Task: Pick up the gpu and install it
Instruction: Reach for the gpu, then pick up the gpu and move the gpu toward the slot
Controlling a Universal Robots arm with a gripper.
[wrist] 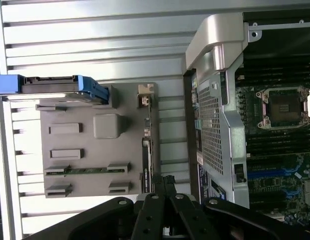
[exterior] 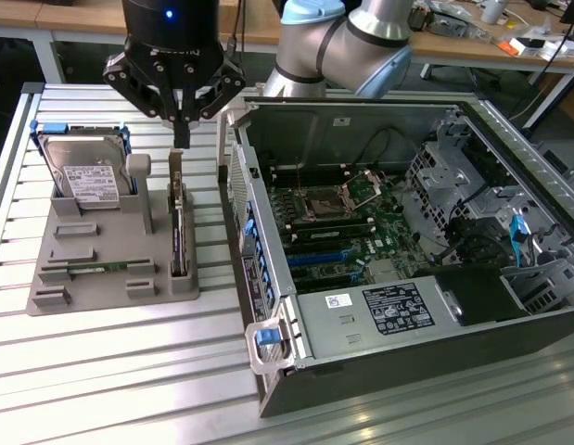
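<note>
Grey metal computer case point(exterior: 379, 213) lies open on the exterior view's right; beside it a holder point(exterior: 92, 260) stands the gpu point(exterior: 178, 236) on edge. Pinched together and empty, the gripper point(exterior: 182, 139) hangs just above it; the wrist view shows the gpu's thin top edge.

Arm point(exterior: 351, 42) bent at elbow, fingers point(exterior: 182, 130) closed tight, pointing straight dwn.

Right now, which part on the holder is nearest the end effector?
The gpu, the thin dark card on edge; hard drive and memory stick sit farther off.
</note>
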